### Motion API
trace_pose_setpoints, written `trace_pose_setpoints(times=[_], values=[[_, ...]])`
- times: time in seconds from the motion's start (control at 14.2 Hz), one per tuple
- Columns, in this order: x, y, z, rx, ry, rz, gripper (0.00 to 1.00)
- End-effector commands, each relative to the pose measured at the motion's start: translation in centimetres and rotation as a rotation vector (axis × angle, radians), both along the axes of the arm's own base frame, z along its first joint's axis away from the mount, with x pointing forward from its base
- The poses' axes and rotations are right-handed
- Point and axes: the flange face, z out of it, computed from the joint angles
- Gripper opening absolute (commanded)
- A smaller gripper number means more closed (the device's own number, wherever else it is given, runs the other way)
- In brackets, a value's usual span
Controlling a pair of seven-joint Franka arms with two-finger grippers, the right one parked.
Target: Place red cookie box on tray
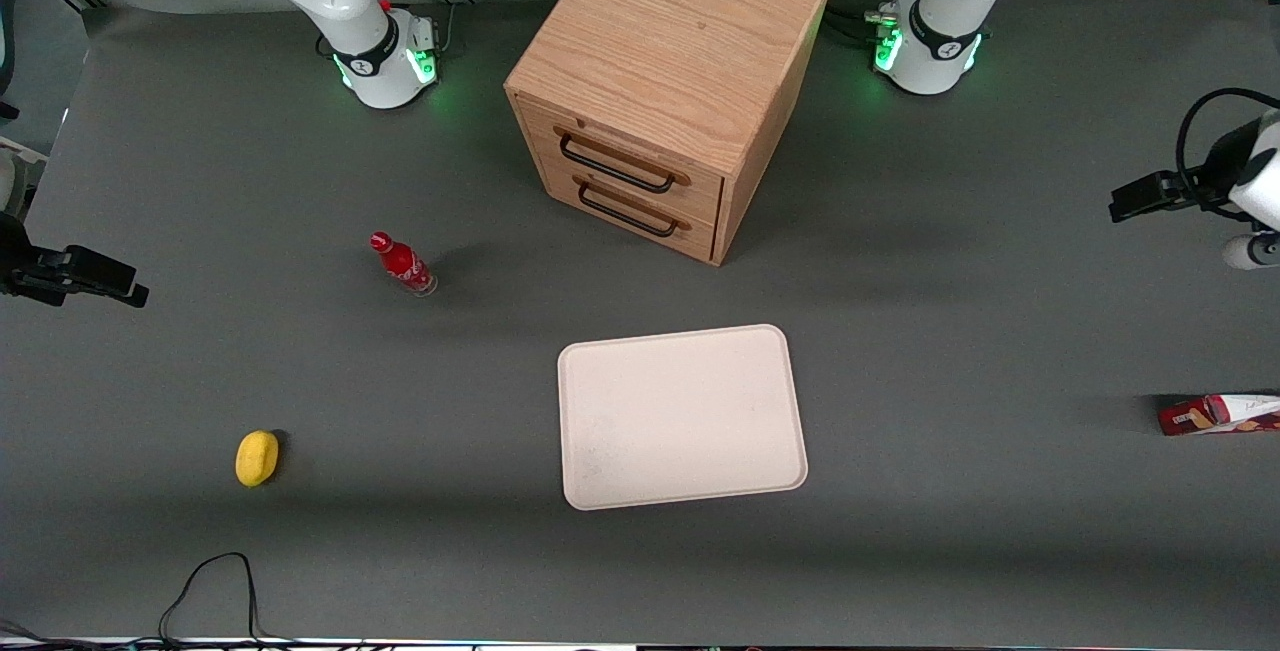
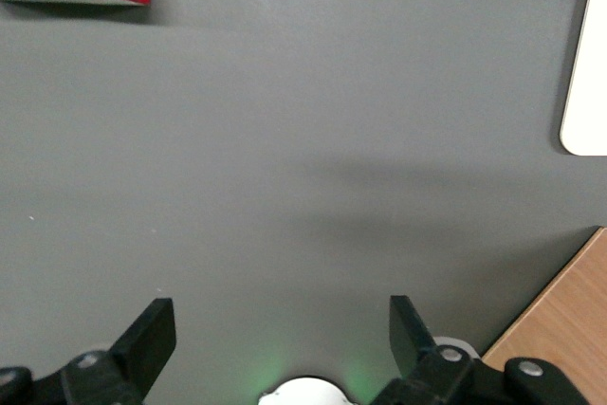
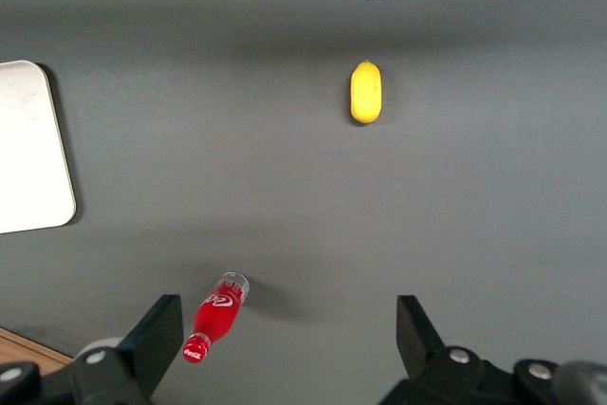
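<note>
Pincer open above table, red cookie box lying flat, apart from tray

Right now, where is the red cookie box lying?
The red cookie box lies flat on the table at the working arm's end, well apart from the tray. The open gripper hangs above bare table, away from it.

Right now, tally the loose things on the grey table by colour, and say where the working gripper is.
Red: 2, the long red cookie box and the small red bottle
Yellow: 1, the oval yellow lemon
Cream-white: 1, the flat rectangular tray
Wood: 1, the two-drawer cabinet
Total: 5
The left gripper hangs open above bare table.
</note>
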Motion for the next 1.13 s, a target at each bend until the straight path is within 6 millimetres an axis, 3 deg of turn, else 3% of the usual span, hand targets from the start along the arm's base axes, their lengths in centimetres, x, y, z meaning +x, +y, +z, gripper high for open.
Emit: trace_pose_setpoints(times=[0.0, 0.21, 0.35, 0.42, 0.56, 0.63, 0.92, 1.06], values=[[1.9, 8.0, 0.6, -0.030, 0.016, -0.072, 1.00], [4.0, 15.8, -0.1, -0.039, 0.069, -0.316, 1.00], [6.3, 19.3, -0.7, -0.032, 0.082, -0.543, 1.00], [6.7, 21.7, -1.0, -0.037, 0.076, -0.610, 1.00], [7.1, 24.6, -2.0, -0.043, 0.063, -0.738, 1.00], [7.1, 25.6, -2.0, -0.033, 0.049, -0.767, 1.00], [7.5, 25.7, -3.1, -0.050, 0.054, -0.789, 1.00], [8.0, 27.2, -5.1, -0.061, 0.052, -0.862, 1.00]])
